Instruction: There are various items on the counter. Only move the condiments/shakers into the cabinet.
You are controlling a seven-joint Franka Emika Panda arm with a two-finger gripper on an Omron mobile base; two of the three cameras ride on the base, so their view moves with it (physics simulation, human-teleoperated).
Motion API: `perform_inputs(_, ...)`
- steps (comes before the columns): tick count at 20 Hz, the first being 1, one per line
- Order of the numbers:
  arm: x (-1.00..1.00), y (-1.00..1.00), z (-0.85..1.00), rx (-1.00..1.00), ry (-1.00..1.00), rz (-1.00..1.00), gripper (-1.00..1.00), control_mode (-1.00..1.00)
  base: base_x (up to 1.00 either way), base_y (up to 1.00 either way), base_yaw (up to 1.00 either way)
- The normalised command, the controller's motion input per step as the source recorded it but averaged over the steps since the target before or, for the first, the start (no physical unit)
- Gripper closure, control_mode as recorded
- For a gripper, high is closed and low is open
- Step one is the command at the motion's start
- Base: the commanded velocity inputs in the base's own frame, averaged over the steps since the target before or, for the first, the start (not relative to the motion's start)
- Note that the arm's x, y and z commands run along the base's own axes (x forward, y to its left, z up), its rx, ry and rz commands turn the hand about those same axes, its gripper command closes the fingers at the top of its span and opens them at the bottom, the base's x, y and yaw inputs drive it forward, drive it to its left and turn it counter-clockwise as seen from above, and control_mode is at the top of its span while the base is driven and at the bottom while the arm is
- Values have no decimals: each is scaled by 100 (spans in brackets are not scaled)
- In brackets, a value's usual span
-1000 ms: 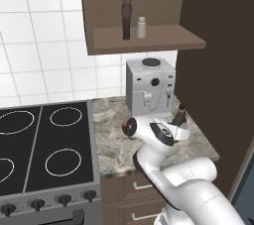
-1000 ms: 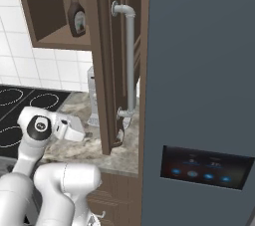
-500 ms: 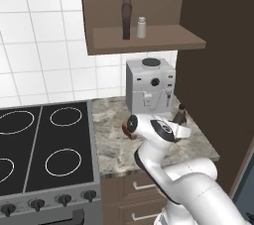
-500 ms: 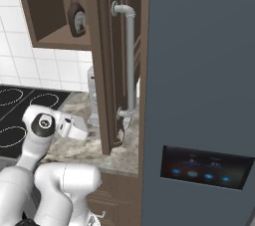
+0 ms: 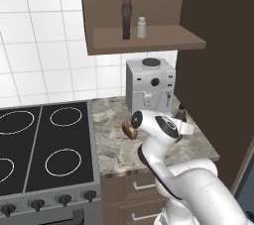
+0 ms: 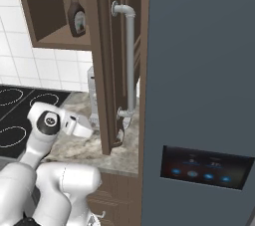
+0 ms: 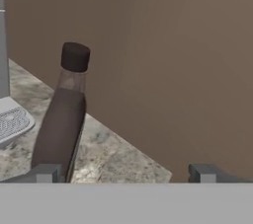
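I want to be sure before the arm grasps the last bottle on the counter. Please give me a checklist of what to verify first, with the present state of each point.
1. Target on the counter: the dark brown bottle with a black cap stands beside the coffee machine. Ok.
2. End effector open: fingertips stand wide apart. Ok.
3. Bottle centred between the fingertips: it sits by the left fingertip, off centre. Not ok.
4. Fingertips touching the bottle: cannot tell.
5. Cabinet open, free shelf space: one bottle and the shaker stand there, with room beside them. Ok.
6. Food lump stays on the counter, apart from the target. Ok.
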Motion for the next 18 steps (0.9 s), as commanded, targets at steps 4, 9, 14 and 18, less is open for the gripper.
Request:
perform_inputs(4, 22, -7, -29, 0, 0, 1, -100, -100, 0, 0, 0)
perform_inputs(9, 15, -15, -21, 0, 0, 1, -100, -100, 0, 0, 0)
perform_inputs(14, 6, -24, -18, 0, 0, 3, -100, -100, 0, 0, 0)
perform_inputs(18, 12, -21, -18, 0, 0, 2, -100, -100, 0, 0, 0)
